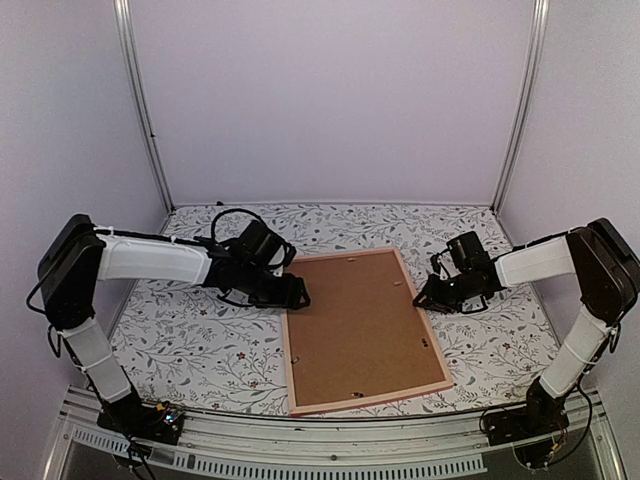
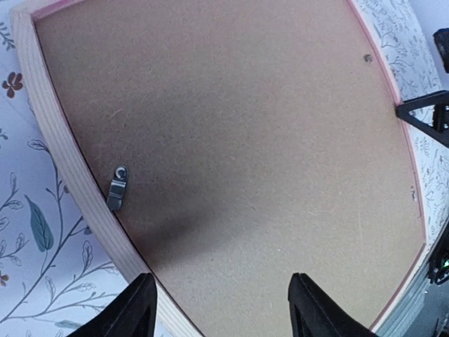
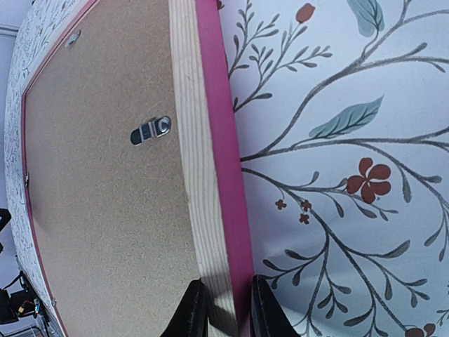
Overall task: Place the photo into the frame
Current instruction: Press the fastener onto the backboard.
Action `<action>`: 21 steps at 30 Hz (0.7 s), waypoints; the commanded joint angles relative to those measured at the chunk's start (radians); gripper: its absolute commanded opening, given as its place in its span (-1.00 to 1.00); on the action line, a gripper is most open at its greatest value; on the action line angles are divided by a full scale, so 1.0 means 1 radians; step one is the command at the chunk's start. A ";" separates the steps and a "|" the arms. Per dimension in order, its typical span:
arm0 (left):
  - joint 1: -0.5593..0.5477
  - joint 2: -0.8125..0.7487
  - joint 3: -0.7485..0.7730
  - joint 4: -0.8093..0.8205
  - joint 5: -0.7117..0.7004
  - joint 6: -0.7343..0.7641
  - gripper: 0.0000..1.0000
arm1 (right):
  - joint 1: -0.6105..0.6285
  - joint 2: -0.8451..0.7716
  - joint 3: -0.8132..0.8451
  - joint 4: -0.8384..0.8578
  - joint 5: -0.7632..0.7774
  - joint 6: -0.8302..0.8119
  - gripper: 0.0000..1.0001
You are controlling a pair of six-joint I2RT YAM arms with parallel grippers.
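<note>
frame [image 1: 370, 399]: lying face down on the flowered table [image 1: 200, 350], brown board [image 1: 360, 325] facing up.
right gripper [image 3: 226, 309]: pinching the right rail narrowly; a one-sided lift is risking a slip.
left gripper [image 2: 221, 309]: hovering wide open astride the left rail, holding nothing.
photo: not showing anywhere; the clip [image 2: 117, 187] is likely locking the board.

Likely robot lab booth: white panels [image 1: 330, 100], aluminium corner posts [image 1: 141, 100], floral-covered table [image 1: 190, 335], arms [image 1: 150, 260] bolted at edge.
</note>
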 commanded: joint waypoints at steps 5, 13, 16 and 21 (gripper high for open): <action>-0.091 -0.134 -0.056 -0.066 -0.025 -0.004 0.34 | 0.008 0.023 -0.039 -0.078 0.004 0.056 -1.00; -0.263 -0.143 -0.095 -0.081 -0.063 -0.079 0.34 | 0.008 0.023 -0.032 -0.079 0.004 0.052 -1.00; -0.303 -0.118 -0.092 -0.101 -0.090 -0.106 0.34 | 0.008 0.025 -0.032 -0.077 0.001 0.051 -1.00; -0.343 -0.084 -0.090 -0.143 -0.146 -0.132 0.35 | 0.008 0.025 -0.034 -0.077 -0.001 0.047 -1.00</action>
